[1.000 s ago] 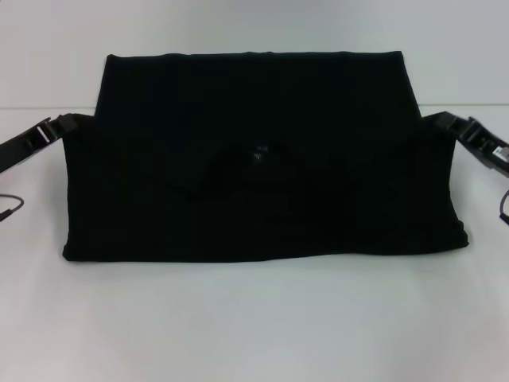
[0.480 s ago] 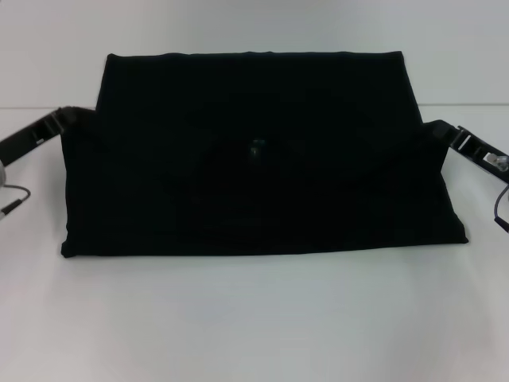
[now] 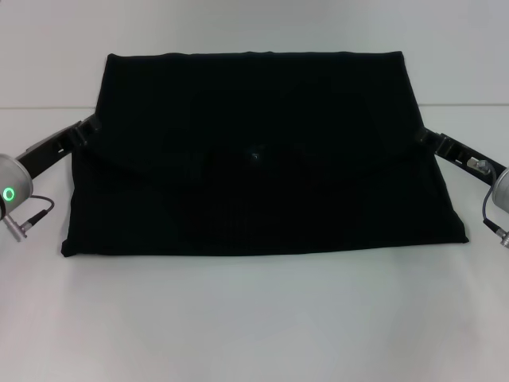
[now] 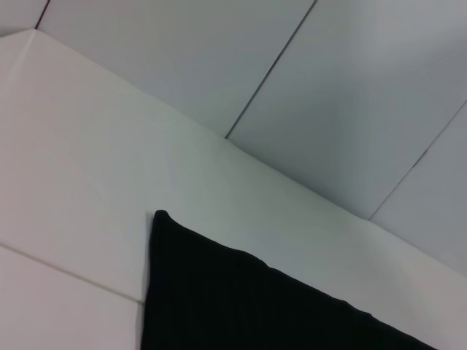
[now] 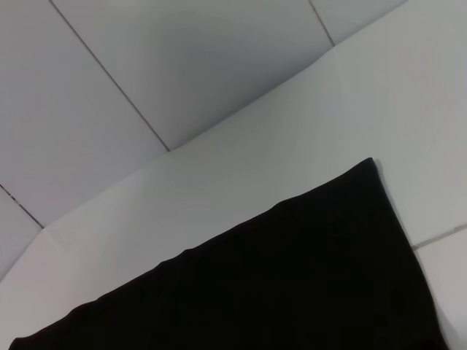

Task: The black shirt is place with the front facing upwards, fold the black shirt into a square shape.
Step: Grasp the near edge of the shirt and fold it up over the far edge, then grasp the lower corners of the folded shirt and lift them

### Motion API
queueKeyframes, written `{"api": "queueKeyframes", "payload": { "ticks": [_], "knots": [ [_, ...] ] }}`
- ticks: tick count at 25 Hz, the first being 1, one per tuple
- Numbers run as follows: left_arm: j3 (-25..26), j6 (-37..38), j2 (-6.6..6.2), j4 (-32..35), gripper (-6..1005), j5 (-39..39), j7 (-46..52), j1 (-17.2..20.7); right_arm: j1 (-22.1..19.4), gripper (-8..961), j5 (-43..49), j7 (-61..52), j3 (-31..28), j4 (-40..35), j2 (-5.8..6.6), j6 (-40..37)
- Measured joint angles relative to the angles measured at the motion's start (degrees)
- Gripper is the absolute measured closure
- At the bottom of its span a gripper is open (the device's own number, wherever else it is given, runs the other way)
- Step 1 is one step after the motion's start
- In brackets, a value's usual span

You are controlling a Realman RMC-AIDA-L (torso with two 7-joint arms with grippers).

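Observation:
The black shirt (image 3: 254, 95) lies as a wide folded slab on the white table (image 3: 254, 318), its near edge straight. A small neck label (image 3: 256, 153) shows at the middle, on a folded-over layer. My left gripper (image 3: 91, 126) meets the shirt's left side and my right gripper (image 3: 420, 137) its right side, both with their tips lost in the cloth's edge, just opening. A corner of the black shirt (image 4: 241, 306) shows in the left wrist view. The right wrist view also catches a corner of the shirt (image 5: 292, 277). No lettering shows.
Bare white table surrounds the shirt on the near side and on both flanks. A pale wall with thin seams (image 4: 277, 65) stands behind the table. A cable (image 3: 36, 211) hangs by the left wrist.
Both grippers have moved inward and lower at the shirt's sides, so more of each wrist shows. The folded-over layer has settled flatter and the collar bulge has smoothed out.

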State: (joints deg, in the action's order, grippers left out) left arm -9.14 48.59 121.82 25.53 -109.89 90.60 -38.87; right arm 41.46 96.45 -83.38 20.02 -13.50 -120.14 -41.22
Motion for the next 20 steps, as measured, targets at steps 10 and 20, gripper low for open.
{"api": "queueKeyframes", "payload": {
  "ticks": [10, 20],
  "knots": [
    [1.88, 14.83, 0.16, 2.14, 553, 5.11, 0.49, 6.58, -5.11, 425, 1.27, -0.07, 1.45, -1.79, 0.72, -16.63],
    [-0.79, 32.52, -0.85, 13.15, 137, -6.68, 17.45, 15.13, -9.16, 97, 8.73, 0.50, 15.70, -7.96, 0.80, -35.46]
  ]
}}
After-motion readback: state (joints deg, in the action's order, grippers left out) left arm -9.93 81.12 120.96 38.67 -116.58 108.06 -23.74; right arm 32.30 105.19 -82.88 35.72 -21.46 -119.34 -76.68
